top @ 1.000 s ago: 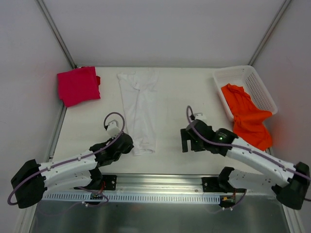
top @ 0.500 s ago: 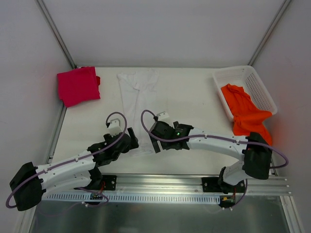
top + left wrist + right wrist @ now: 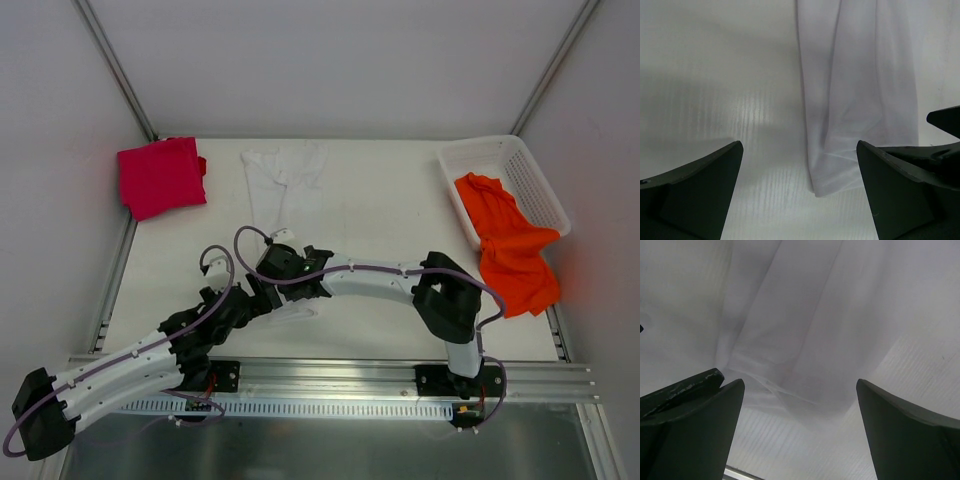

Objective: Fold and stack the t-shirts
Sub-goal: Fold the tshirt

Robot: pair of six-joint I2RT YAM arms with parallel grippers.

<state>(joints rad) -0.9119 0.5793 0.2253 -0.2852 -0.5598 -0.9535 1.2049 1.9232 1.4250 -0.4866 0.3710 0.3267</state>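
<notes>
Ribbed white table (image 3: 380, 190) | white t-shirt (image 3: 285, 185): soft narrow strip | basket (image 3: 530, 170): plastic lattice

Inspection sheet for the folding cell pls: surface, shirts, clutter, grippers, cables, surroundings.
Surface: white table, ribbed, no stains seen.
Job's things: white t-shirt folded into a long strip, mid-table; magenta-red t-shirt folded, far left corner; orange t-shirt unfolded, spilling out of the basket onto the table.
Clutter: white lattice basket, far right.
Grippers: left gripper open, empty, over the white t-shirt's near hem; right gripper open, empty, over the same hem.
Cables: purple cables looped along both arms, not seen touching any cloth.
Surroundings: pale enclosure walls; metal rail at the near edge.
</notes>
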